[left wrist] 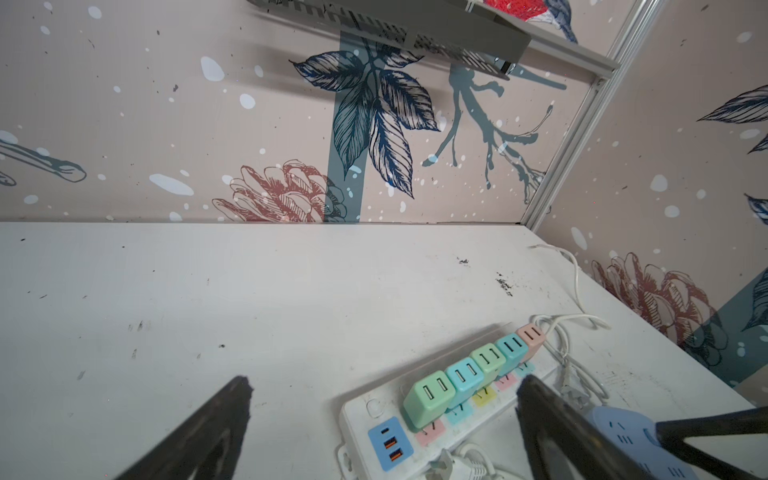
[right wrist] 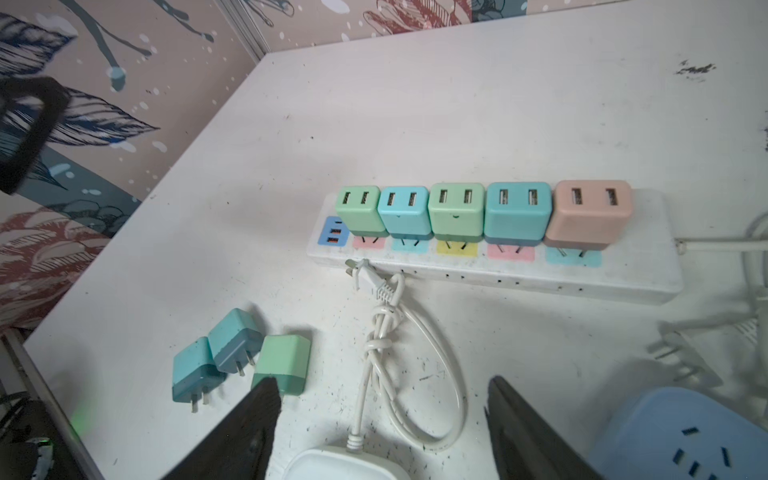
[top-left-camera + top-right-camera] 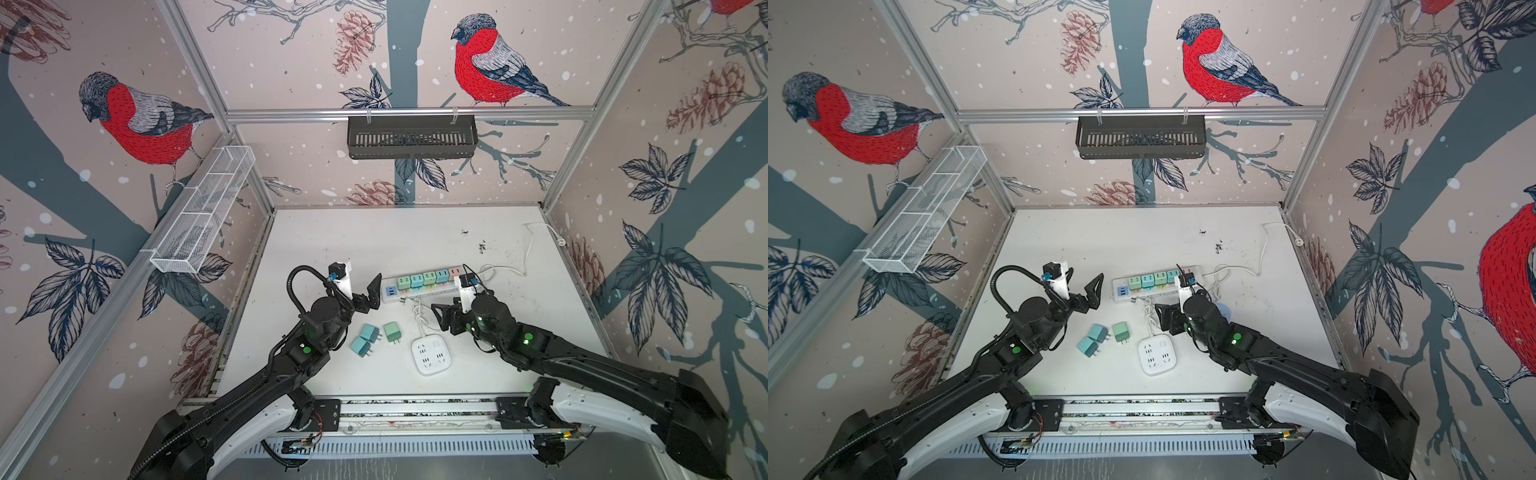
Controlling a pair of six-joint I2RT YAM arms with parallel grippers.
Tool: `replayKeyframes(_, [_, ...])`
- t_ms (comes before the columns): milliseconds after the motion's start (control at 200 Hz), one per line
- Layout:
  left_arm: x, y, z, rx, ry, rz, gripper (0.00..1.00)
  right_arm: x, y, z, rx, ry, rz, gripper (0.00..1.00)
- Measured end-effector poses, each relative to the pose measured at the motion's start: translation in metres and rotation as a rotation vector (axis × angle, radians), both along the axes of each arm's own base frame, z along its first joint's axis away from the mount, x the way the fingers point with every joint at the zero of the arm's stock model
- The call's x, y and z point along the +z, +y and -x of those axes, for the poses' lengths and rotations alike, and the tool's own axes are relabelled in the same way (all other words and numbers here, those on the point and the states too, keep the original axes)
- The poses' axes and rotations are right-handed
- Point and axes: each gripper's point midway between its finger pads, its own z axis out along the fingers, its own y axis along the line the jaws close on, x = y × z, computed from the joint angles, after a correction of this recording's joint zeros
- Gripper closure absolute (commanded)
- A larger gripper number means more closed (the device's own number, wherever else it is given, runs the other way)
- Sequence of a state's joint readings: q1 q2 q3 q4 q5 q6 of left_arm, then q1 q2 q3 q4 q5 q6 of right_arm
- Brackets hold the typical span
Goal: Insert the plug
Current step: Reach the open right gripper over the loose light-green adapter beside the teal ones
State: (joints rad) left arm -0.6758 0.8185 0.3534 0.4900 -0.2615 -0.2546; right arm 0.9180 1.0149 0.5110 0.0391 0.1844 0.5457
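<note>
A white power strip point(image 3: 409, 296) point(image 2: 648, 266) lies mid-table with several coloured charger plugs point(image 2: 517, 212) seated in its back row. Three loose charger plugs lie in front of it: one green point(image 2: 282, 365) point(image 3: 391, 331) and two teal point(image 2: 235, 340) point(image 3: 360, 347). A white corded plug point(image 2: 365, 274) rests against the strip's front edge. My left gripper point(image 3: 361, 278) point(image 1: 386, 382) hovers open at the strip's left end. Over the cord point(image 2: 415, 374), my right gripper point(image 3: 440, 318) point(image 2: 382, 381) stands open and holds nothing.
The cord runs to a white square socket block point(image 3: 431, 353) point(image 2: 345, 465) near the front. A blue socket block point(image 2: 681, 432) point(image 1: 623, 432) sits under my right arm. The strip's own white cable point(image 3: 528, 249) loops toward the right wall.
</note>
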Motion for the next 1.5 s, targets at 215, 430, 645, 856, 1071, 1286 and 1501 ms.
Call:
replayKeyframes(215, [-0.011,-0.004,-0.005,-0.001,0.030,-0.025,0.01,-0.032,0.006,0.003,0.043,0.066,0.083,0.26])
replayKeyframes(430, [-0.017,-0.012,-0.008,-0.023,0.052,-0.041,0.01,-0.053,0.012,0.007,0.073,0.120,0.126,0.27])
replayKeyframes(645, [-0.017,-0.015,-0.008,-0.038,0.050,-0.050,0.01,-0.075,0.028,0.008,0.118,0.187,0.174,0.29])
replayKeyframes(856, [-0.018,-0.017,-0.007,-0.053,0.053,-0.049,0.01,-0.089,0.059,0.015,0.199,0.218,0.227,0.29])
replayKeyframes(1071, [-0.020,-0.019,-0.007,-0.060,0.060,-0.051,0.01,-0.118,0.065,0.013,0.191,0.265,0.332,0.37])
replayKeyframes(1286, [-0.022,-0.019,-0.008,-0.060,0.067,-0.054,0.01,-0.121,0.055,0.012,0.164,0.261,0.355,0.46])
replayKeyframes(1501, [-0.023,-0.019,-0.008,-0.060,0.067,-0.055,0.01,-0.120,0.040,0.012,0.136,0.252,0.358,0.55])
